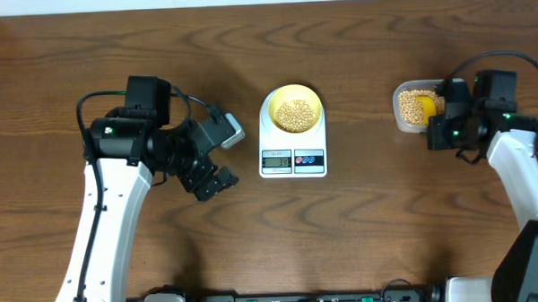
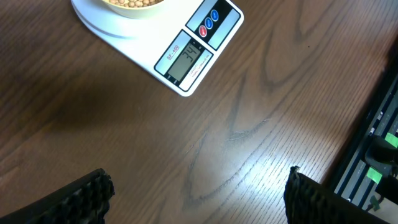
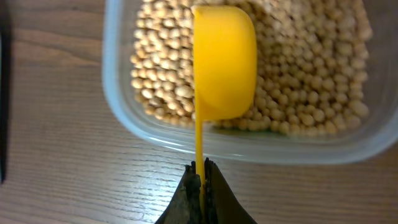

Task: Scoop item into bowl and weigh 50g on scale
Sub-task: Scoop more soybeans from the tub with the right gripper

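The white scale [image 1: 292, 143] stands mid-table with the pale yellow bowl [image 1: 292, 108] on its platform, partly filled with tan beans [image 1: 294, 115]. Its display [image 2: 187, 59] shows in the left wrist view. My left gripper [image 1: 212, 183] hangs open over bare wood left of the scale; both fingertips [image 2: 93, 190] frame empty table. My right gripper [image 3: 202, 171] is shut on the thin handle of a bright yellow scoop [image 3: 224, 62], whose cup rests turned on its side in the clear tub [image 3: 118, 106] of beans [image 3: 311, 74] at the right.
The clear tub [image 1: 402, 110] sits near the table's right side, close under the right arm. Dark equipment [image 2: 373, 149] runs along the near table edge. Bare wood lies between the scale and the tub.
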Robot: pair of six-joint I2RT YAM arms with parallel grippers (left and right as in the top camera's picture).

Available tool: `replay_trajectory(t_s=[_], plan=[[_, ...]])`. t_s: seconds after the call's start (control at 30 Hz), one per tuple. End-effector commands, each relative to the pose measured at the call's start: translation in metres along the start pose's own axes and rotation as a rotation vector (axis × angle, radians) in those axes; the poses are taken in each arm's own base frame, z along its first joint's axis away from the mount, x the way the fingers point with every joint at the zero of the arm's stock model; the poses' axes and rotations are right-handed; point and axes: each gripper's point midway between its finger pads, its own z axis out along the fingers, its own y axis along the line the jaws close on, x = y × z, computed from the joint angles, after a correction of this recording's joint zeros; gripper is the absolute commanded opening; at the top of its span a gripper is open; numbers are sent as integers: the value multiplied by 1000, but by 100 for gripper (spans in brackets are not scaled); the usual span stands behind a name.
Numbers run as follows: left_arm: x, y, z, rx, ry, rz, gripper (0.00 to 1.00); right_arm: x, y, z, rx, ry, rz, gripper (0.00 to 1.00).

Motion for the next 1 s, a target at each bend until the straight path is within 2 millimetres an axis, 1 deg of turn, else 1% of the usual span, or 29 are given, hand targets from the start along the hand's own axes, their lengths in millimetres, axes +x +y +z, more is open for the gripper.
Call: replay_trajectory(t_s=[0.0, 0.13, 0.37, 0.57, 0.77, 0.83, 0.97], plan=[[2, -1, 1, 1, 9, 8, 91, 2, -3, 3, -72, 6, 108, 1], [2, -1, 1, 1, 9, 8, 91, 2, -6, 2, -155, -8, 204, 1], [2, -1, 1, 1, 9, 8, 90, -2, -15, -12, -277, -57, 351, 1], [2, -1, 1, 1, 9, 8, 90, -5, -17, -25, -388, -92, 442, 1], [2, -1, 1, 1, 9, 8, 90, -15, -19, -43, -514, -170, 479, 1], [2, -1, 1, 1, 9, 8, 90, -20, -15, -48, -559, -196, 474, 1], [2, -1, 1, 1, 9, 8, 90, -24, -9, -53, -607, -210, 468, 1]])
